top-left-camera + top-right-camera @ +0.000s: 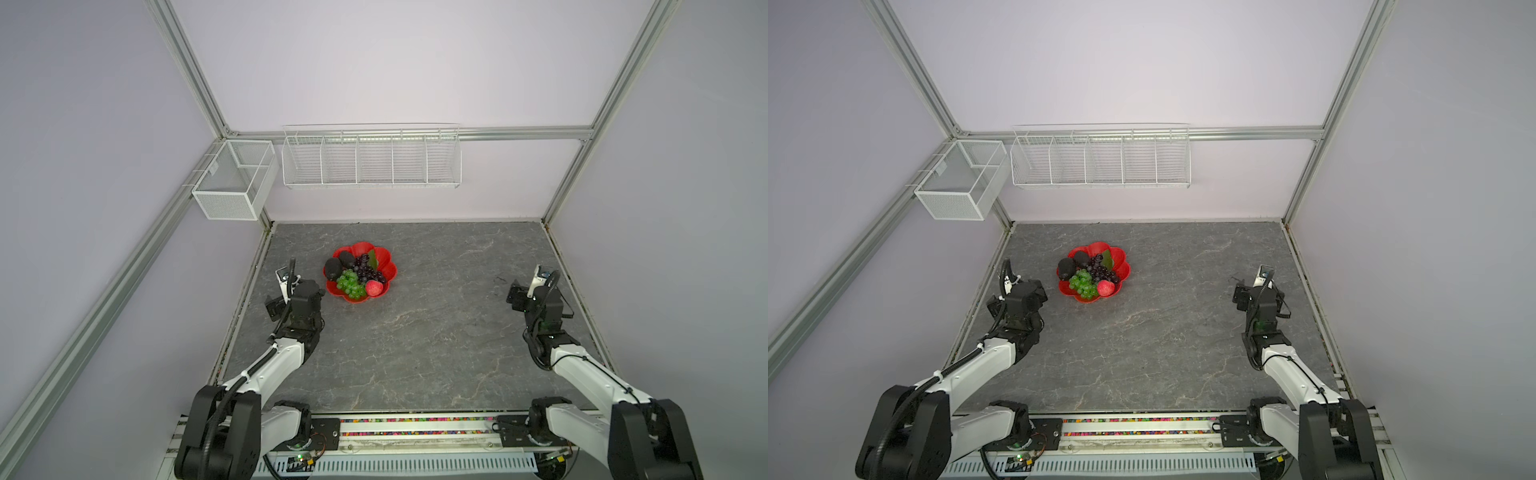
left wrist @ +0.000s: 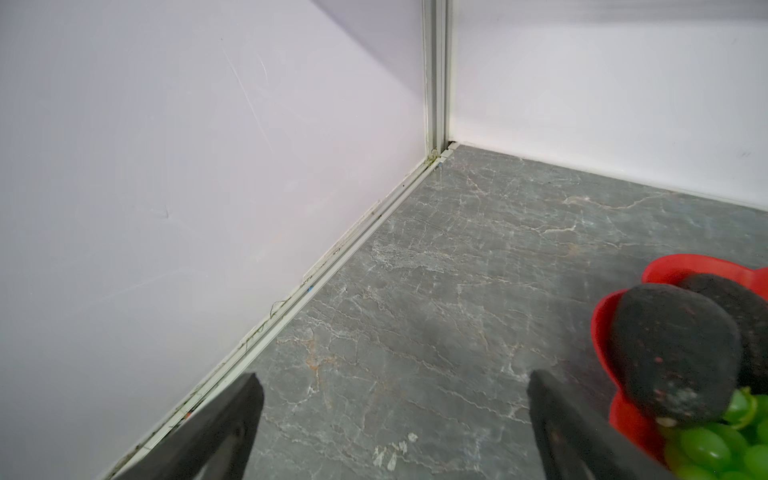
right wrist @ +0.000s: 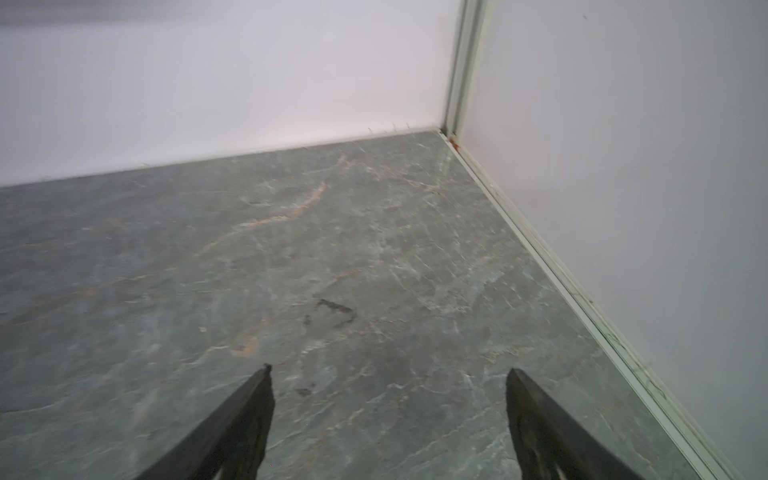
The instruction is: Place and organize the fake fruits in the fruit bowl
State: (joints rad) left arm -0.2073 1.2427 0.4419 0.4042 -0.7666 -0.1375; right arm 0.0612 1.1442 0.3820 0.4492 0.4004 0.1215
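The red scalloped fruit bowl (image 1: 388, 266) (image 1: 1124, 266) sits on the grey table, left of centre towards the back. In it lie two dark avocados (image 1: 332, 268) (image 1: 346, 258), a purple grape bunch with a leaf (image 1: 365, 266), a green grape bunch (image 1: 349, 283) and a red apple (image 1: 374, 287). My left gripper (image 2: 395, 378) is open and empty over bare table just left of the bowl. The left wrist view shows the bowl's rim (image 2: 665, 266), an avocado (image 2: 673, 349) and green grapes (image 2: 706, 449) beside one finger. My right gripper (image 3: 388, 370) stands open and empty near the right wall, far from the bowl.
Two white wire baskets hang on the walls: a long divided one (image 1: 372, 158) on the back wall and a mesh box (image 1: 232, 178) at the back left corner. Aluminium frame rails (image 2: 332, 257) run along the table's edges. A dark scuff (image 3: 336, 309) marks the table ahead of the right gripper.
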